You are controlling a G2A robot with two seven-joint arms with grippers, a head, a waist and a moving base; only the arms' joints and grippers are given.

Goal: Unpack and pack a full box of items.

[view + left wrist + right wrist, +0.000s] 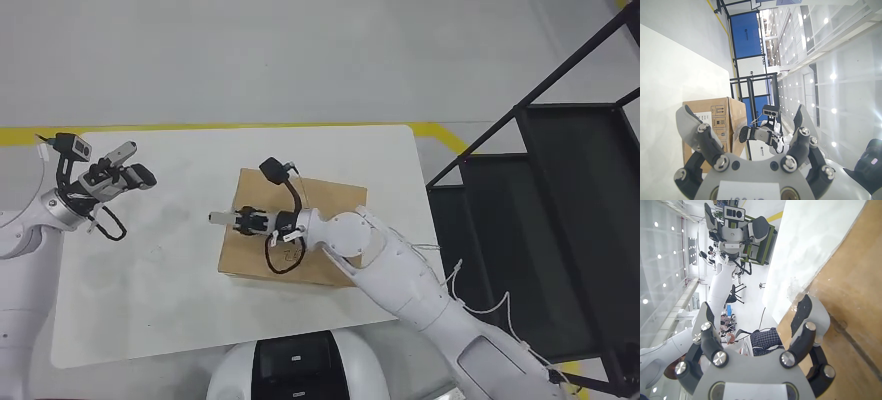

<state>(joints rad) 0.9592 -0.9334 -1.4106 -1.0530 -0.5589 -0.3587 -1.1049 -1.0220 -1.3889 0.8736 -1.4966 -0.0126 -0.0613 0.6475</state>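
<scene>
A shut brown cardboard box [330,200] stands in the middle of the white table [180,300], with clear tape along its top seam. My right gripper [222,217] is at the box's left edge, open. In the right wrist view one of its fingers [802,311] rests over the box top [848,285] by the torn tape end, and the other finger hangs past the edge, so the right gripper [755,311] holds nothing. My left gripper [135,178] hovers open over the table's far left corner. The left gripper [745,117] faces the box [734,108] from a distance.
A black metal rack [540,200] stands off the table's right side. A yellow floor line [440,130] runs behind the table. Bare tabletop lies between the left gripper and the box, and in front of the box.
</scene>
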